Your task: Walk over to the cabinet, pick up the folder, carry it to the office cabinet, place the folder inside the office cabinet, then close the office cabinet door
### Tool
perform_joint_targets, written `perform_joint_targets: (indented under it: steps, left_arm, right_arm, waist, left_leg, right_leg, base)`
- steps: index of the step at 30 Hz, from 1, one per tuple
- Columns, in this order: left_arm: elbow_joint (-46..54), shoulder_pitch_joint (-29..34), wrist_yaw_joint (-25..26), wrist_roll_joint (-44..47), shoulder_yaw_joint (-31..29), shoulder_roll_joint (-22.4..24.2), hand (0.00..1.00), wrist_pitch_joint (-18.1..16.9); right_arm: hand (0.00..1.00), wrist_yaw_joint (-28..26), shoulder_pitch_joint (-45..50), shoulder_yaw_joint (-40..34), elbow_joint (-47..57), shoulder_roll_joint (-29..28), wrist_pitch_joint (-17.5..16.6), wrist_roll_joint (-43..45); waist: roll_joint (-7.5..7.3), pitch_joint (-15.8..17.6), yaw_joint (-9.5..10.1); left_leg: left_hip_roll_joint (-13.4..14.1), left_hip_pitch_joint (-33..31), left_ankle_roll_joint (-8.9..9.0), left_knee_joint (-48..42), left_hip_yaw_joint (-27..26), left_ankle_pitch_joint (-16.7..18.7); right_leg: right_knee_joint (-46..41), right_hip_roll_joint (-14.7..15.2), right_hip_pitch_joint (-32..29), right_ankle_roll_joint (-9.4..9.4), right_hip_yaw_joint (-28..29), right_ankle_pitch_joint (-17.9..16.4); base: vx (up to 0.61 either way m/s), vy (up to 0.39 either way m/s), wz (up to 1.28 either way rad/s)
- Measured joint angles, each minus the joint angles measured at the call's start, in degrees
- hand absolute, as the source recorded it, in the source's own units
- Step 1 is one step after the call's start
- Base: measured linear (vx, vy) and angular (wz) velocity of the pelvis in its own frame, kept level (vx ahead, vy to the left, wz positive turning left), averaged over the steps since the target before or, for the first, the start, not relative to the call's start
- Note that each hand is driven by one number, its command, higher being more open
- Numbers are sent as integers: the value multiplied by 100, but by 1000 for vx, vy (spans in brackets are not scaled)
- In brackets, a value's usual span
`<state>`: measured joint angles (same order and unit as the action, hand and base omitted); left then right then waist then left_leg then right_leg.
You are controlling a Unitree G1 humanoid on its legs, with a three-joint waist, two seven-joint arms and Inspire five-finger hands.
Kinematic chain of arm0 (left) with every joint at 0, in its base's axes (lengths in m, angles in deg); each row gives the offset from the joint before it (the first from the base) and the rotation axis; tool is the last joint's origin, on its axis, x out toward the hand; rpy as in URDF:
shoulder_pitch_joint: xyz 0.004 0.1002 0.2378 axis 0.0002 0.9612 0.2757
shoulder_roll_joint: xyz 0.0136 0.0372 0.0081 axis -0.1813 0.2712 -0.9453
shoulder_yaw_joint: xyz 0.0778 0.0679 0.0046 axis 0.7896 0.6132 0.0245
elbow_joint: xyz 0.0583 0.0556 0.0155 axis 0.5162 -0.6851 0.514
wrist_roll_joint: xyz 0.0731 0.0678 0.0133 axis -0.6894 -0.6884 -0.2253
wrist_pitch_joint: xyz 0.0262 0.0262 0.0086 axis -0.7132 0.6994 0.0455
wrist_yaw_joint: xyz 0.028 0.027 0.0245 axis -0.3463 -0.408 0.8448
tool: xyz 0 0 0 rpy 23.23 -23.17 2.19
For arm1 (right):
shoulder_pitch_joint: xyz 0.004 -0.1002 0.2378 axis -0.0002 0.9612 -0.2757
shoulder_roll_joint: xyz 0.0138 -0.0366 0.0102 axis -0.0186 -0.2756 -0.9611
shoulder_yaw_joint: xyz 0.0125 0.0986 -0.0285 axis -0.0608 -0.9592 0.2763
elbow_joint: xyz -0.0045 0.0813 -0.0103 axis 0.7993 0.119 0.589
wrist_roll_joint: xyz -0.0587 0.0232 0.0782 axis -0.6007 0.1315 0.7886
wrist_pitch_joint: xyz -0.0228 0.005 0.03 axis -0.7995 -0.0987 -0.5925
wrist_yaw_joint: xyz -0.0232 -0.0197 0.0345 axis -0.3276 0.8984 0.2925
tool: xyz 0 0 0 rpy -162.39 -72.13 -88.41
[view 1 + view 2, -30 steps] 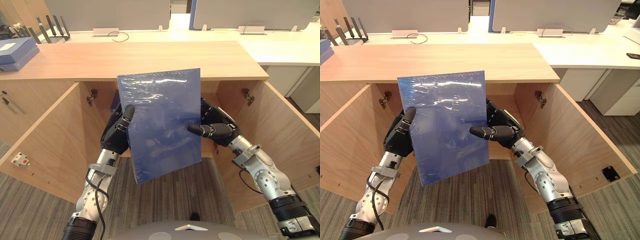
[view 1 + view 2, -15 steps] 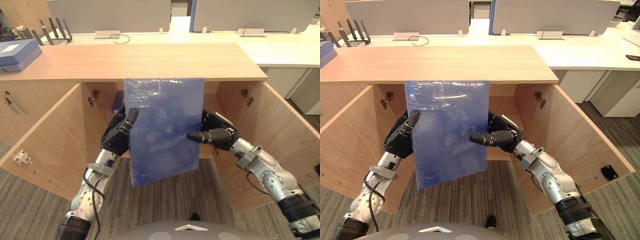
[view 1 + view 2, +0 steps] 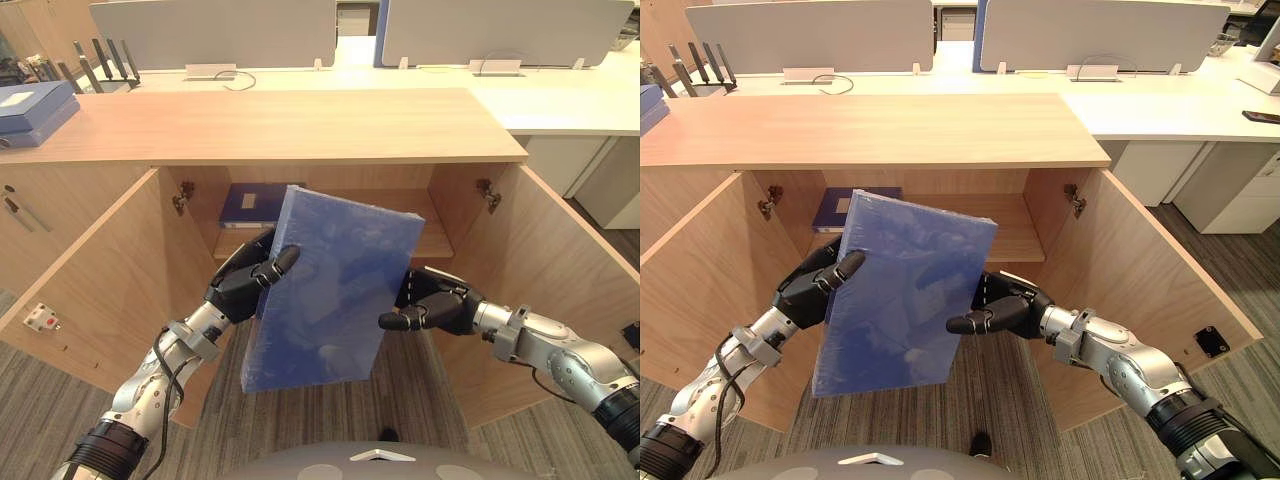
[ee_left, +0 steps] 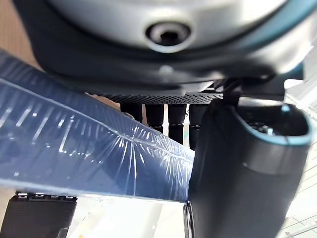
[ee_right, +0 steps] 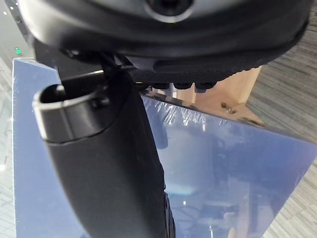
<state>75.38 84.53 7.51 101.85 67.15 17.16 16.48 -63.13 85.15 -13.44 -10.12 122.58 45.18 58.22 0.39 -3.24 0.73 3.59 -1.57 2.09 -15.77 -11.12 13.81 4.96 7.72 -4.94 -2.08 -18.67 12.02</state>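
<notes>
Box files: two blue box files lie stacked at the far left of the cabinet top (image 3: 300,125).
Left door: the left door (image 3: 90,270) stands swung wide open.
Left hand: the left hand (image 3: 245,285) grips the folder's left long edge. Its thumb (image 4: 237,163) lies on the near face and its fingers are curled behind.
Folder: one blue folder (image 3: 335,290), wrapped in glossy film, is held in the air between the two hands, in front of the open office cabinet (image 3: 1060,130). Its long axis runs from the lower short edge, over the carpet, up to the upper short edge. That upper edge leans to the right and away from the robot, toward the opening (whether it has crossed the cabinet's front cannot be told).
Cabinet contents: one shelf (image 3: 435,240) carries one dark blue binder (image 3: 250,200), lying flat at its left end.
Right hand: the right hand (image 3: 430,305) is open at the folder's right long edge. Its thumb (image 5: 109,163) is held off the near face and its fingers are behind the folder.
Right door: the right door (image 3: 560,290) is open as well.
Count: two doors, both open; two hands, only the left gripping the folder; one folder held and one binder stored.
Behind: a white bench (image 3: 570,95) runs along behind the cabinet.
</notes>
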Motion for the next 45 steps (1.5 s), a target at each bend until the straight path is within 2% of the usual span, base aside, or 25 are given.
perform_joint_targets:
  steps: [7, 13, 17, 26, 27, 37, 39, 45]
  left_arm:
    - [0, -8, 0, -1, -23, 23, 0, -1]
    - [1, -7, 12, -7, -276, 654, 0, -82]
    - [28, -7, 25, -55, -473, 1109, 0, -210]
    - [221, -7, 143, -246, -668, 1399, 0, -359]
    - [230, -7, 143, -248, -684, 1430, 0, -360]
    - [293, -7, 127, -243, -674, 1509, 0, -344]
    - [356, -6, 97, -242, -678, 1670, 0, -362]
    - [371, -6, 61, -192, -572, 1698, 0, -326]
  right_arm:
    - [100, 0, 4, -30, -2, -39, 0, 0]
    - [100, 0, 65, -660, 2, -607, -55, 13]
    - [100, 2, 65, -985, 16, -981, -296, 13]
    - [100, 11, 104, -1255, 83, -1287, -497, -4]
    - [0, 11, 104, -1267, 88, -1302, -523, -4]
    - [0, 130, 144, -1332, 94, -1406, -535, 160]
    - [0, 131, 158, -1336, 126, -1558, -571, 290]
    - [0, 124, 156, -1285, 127, -1514, -617, 286]
  waist:
    - [-3, -2, -22]
    - [-10, -9, -19]
    - [-19, -24, -18]
    - [-13, -44, -9]
    - [-12, -50, -9]
    - [-17, -145, 22]
    - [-17, -147, 35]
    - [-7, -165, 51]
  left_leg:
    - [0, 0, 0, 1, -4, 0]
    - [10, -2, 3, 2, -34, 4]
    - [21, -2, 9, 0, -54, 14]
    - [23, -1, 9, -3, -48, 26]
    - [23, -1, 9, -3, -48, 26]
    - [25, -1, 7, -9, -63, 35]
    - [27, -2, 6, -10, -73, 37]
    - [29, -6, 12, -11, -80, 49]
  right_leg:
    - [0, -8, -2, 0, 3, 0]
    - [0, -23, -17, 0, 21, -1]
    - [0, -36, -29, 1, 41, -1]
    - [-1, -41, -30, 1, 51, -1]
    - [-1, -41, -30, 1, 52, -1]
    - [0, -46, -36, 2, 73, -1]
    - [0, -48, -45, 2, 84, -1]
    - [0, -49, -50, 1, 87, -1]
  base:
    - [0, 0, 0]
    - [0, 0, -1]
    - [0, 0, 0]
    - [0, 0, 0]
    - [0, 0, 0]
    - [0, 0, 0]
    - [0, 0, 0]
    - [0, 0, 0]
